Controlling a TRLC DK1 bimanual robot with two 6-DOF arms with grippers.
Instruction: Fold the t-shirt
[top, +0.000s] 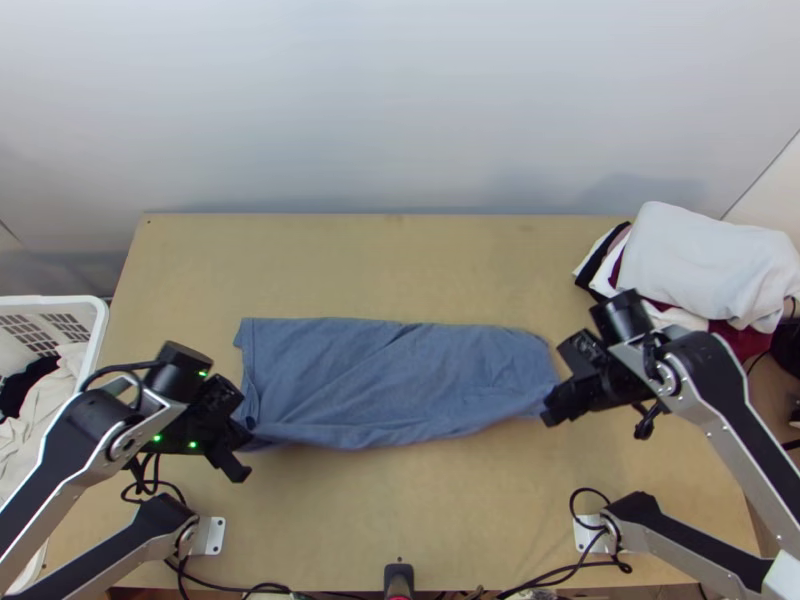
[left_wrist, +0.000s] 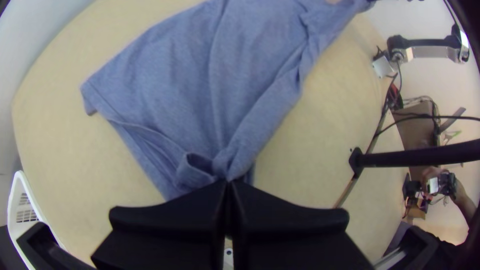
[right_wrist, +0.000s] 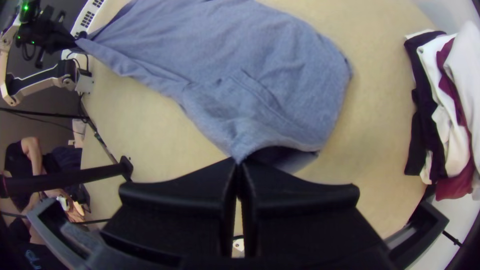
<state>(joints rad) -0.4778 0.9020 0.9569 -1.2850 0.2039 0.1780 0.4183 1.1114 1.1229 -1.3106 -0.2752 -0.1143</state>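
T-shirt: the blue t-shirt (top: 400, 375) lies in a long strip across the middle of the table (top: 350, 270), between the two arms.
Feel: it should be light, soft and floppy. It won't break, but it may sag, wrinkle or slip a bit if pulled fast.
Where to hold: I'd pinch the two corners nearest the arms' bases, with all the layers in, and keep that edge tight.
Left gripper: the left gripper (left_wrist: 229, 182) has its flat black fingers together, pinching the near corner at its end.
Right gripper: the right gripper (right_wrist: 240, 162) is clamped on the near corner at the other end, and the cloth opens in a little pocket beside it.
Cloth: smooth, thin-looking knit, with soft creases and a rounded far corner by the right arm.
Table: flat, pale wood with straight edges.
Clothes pile: the clothes pile (top: 705, 260) is soft and lumpy, white, black and dark red.
Basket: the white basket (top: 98, 335) looks like hard plastic, full of little holes.
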